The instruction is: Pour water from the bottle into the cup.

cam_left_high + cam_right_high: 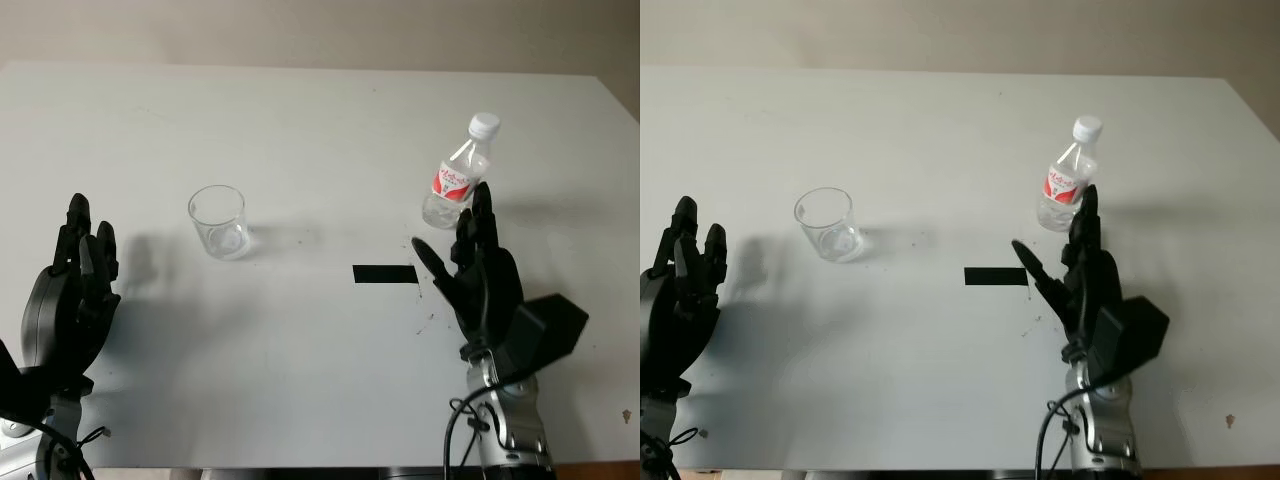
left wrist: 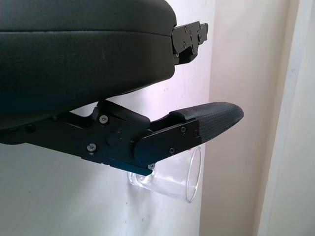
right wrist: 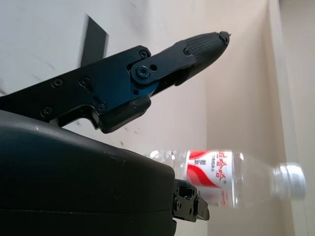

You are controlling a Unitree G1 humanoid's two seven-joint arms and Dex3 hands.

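A clear plastic water bottle (image 1: pixel 460 178) with a red-and-white label and a white cap stands upright on the white table (image 1: pixel 320 130), right of centre. My right hand (image 1: pixel 470 262) is open just in front of it, fingertips close to the bottle's base, holding nothing. An empty clear cup (image 1: pixel 219 222) stands left of centre. My left hand (image 1: pixel 75 290) is open at the left, apart from the cup. The bottle (image 3: pixel 231 177) shows beyond the right hand's shell in the right wrist view, and the cup (image 2: pixel 177 177) shows behind a finger in the left wrist view.
A black strip of tape (image 1: pixel 385 274) lies on the table between cup and bottle, just left of my right hand. Small dark specks mark the surface near it. The table's far edge meets a beige wall.
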